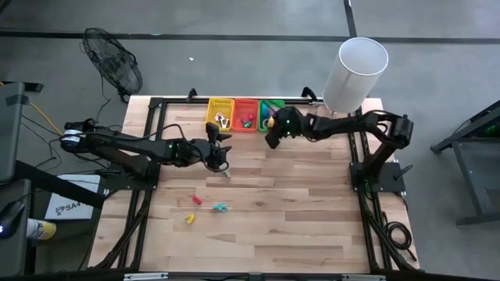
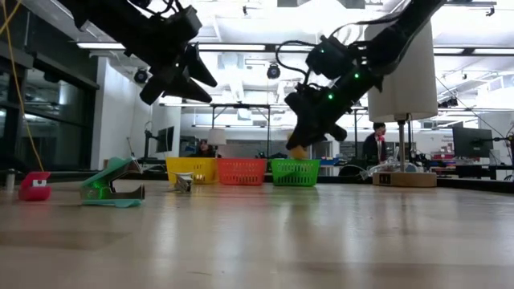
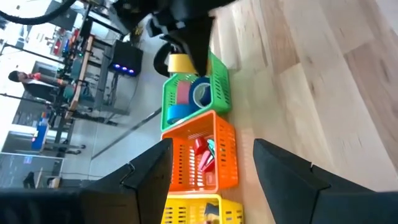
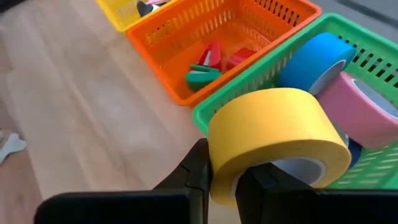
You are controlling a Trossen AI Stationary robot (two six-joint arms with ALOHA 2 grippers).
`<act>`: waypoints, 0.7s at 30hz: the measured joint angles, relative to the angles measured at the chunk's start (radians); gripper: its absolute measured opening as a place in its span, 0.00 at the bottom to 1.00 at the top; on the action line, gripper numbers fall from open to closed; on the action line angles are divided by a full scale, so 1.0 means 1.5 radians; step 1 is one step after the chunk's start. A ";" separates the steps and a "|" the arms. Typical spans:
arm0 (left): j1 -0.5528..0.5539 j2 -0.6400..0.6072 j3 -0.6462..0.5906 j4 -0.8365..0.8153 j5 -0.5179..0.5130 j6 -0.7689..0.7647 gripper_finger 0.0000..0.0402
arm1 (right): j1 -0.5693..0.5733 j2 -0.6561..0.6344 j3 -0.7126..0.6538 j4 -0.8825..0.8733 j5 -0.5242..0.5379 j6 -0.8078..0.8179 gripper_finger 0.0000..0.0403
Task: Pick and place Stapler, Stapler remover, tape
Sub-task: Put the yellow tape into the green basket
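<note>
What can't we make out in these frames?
- Yellow basket contents: right wrist view cuts it at the edge; too small in high view.
- Second blue roll in the green basket: mostly hidden under the pink tape and the yellow tape held by the right gripper.

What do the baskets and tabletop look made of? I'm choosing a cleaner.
Green basket and orange basket: seemingly glossy moulded plastic, judging by their slotted lattice walls. Tabletop: apparently light wood planks with visible grain and seams, with a smooth finish.

Left gripper open, right gripper clamped
</note>
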 joint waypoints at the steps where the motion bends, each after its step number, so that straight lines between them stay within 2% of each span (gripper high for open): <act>1: 0.000 0.000 0.000 -0.002 0.000 0.000 0.54 | -0.009 0.000 0.000 0.001 -0.011 -0.002 0.09; 12: 0.000 0.000 0.000 -0.018 0.003 -0.004 0.54 | -0.046 0.001 0.000 0.018 -0.058 -0.016 0.09; 21: 0.000 0.001 0.000 -0.023 0.020 -0.012 0.54 | -0.048 0.001 -0.001 0.012 -0.023 -0.013 0.23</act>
